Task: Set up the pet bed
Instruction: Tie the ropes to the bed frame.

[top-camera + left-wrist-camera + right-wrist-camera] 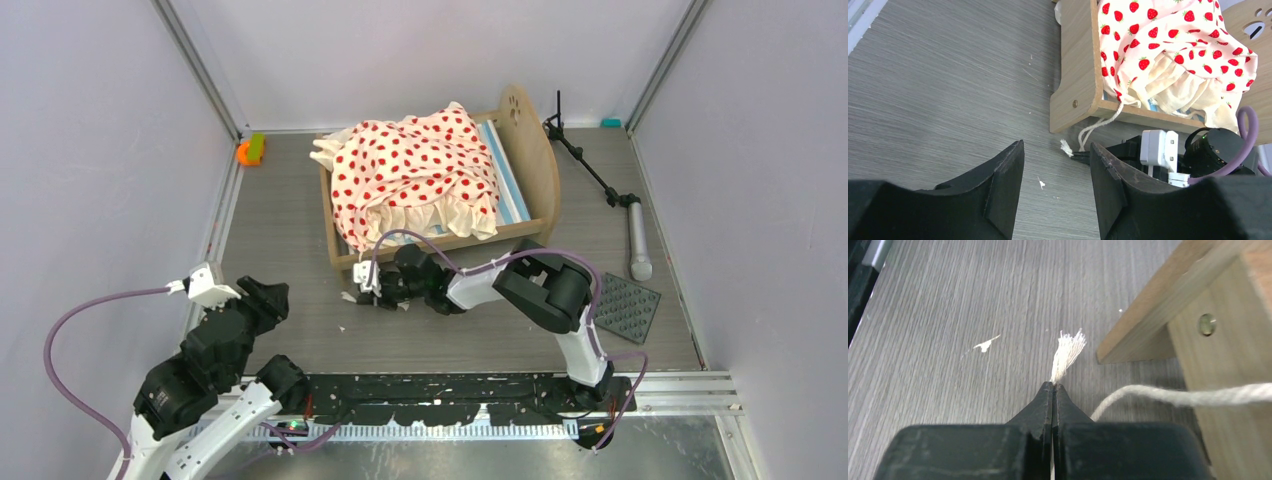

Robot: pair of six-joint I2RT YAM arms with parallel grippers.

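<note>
Down low with the right gripper: pinched fully shut on a white cord, with the frayed tip fanning out just past the fingertips. From the pinch, curving off to the right, past the wooden corner post of the pet bed. Moving just beside that near-left corner of the frame, low over the table.

Over to the left gripper: parted, holding nothing, well clear of the bed, looking across at the frayed end and the other arm's wrist.

On to the bed itself: set toward the back middle of the table, long near rail facing the arms, rounded end board with paw cut-out at the right. Heaped across the top, cream bedding in a red strawberry print, ruffled edge spilling over the near rail. Peeking out at the right end, a blue-white striped mattress.

Around it: grey wood-grain surface, a few white flecks near the cord. Pale lilac walls on three sides. Right of the bed, a black tripod stand lying flat. Nearer the front, a dark studded mat. In the far-left corner, an orange-and-green toy.
</note>
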